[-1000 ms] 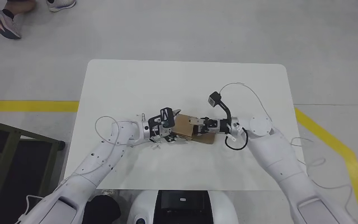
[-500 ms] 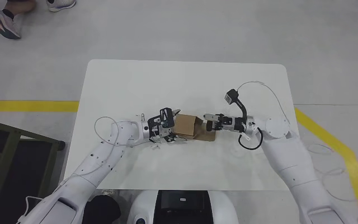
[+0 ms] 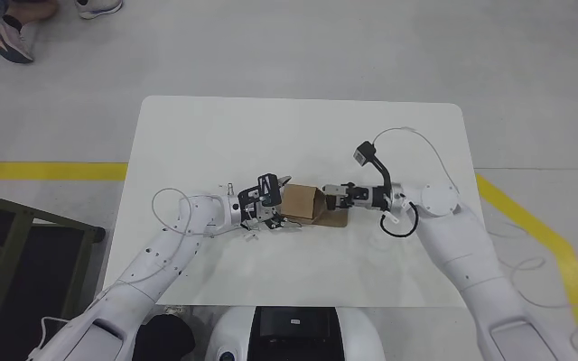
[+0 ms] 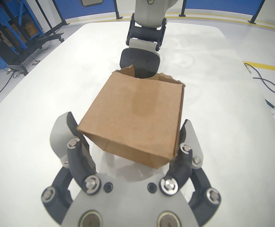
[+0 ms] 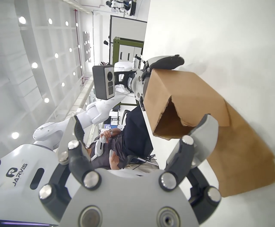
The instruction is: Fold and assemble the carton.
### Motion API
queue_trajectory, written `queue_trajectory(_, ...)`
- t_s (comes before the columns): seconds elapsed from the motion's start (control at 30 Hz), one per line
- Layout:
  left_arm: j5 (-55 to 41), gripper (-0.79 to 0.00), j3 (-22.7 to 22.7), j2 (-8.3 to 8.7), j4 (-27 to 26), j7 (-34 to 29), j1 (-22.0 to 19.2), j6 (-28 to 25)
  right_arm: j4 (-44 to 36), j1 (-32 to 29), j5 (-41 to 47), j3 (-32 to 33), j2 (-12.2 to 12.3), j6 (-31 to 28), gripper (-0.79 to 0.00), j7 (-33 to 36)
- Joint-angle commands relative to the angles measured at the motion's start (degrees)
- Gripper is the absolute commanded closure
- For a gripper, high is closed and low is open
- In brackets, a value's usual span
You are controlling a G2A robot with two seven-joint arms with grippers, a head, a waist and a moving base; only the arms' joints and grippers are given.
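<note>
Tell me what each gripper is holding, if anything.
The left gripper is open around the end of the carton nearest it and grips nothing. The right gripper is open at the carton's open end and grips nothing.

A robotics test hall or lab is being shown. A white rounded-corner table (image 3: 181,135) is standing on a smooth grey floor (image 3: 298,45), which is being marked off by yellow tape lines (image 3: 54,171) on both sides of the table. Beyond the table, blue partition panels (image 4: 214,4) and black metal racks (image 4: 21,28) are being seen. High above the table, a white ceiling (image 5: 32,43) is being lit by rows of round lamps (image 5: 34,65).
</note>
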Motion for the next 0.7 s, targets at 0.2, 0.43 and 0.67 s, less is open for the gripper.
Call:
queue_trajectory(0.2, 0.0, -0.785, -0.3, 0.05, -0.2, 0.0, 0.2, -0.1, 1.4, 0.7, 0.5, -1.2, -0.4, -0.3, -0.785, 1.2)
queue_trajectory(0.43, -0.1, -0.785, -0.3, 0.04, -0.3, -0.1, 0.3, -0.2, 1.6, 0.0, 2.2, -2.3, -1.1, 1.0, -0.785, -2.1)
queue_trajectory(0.67, -0.2, -0.785, -0.4, 0.01, -0.4, -0.4, 0.3, -0.2, 1.5, -0.4, 3.1, -3.1, -1.6, 0.7, -0.785, -3.0)
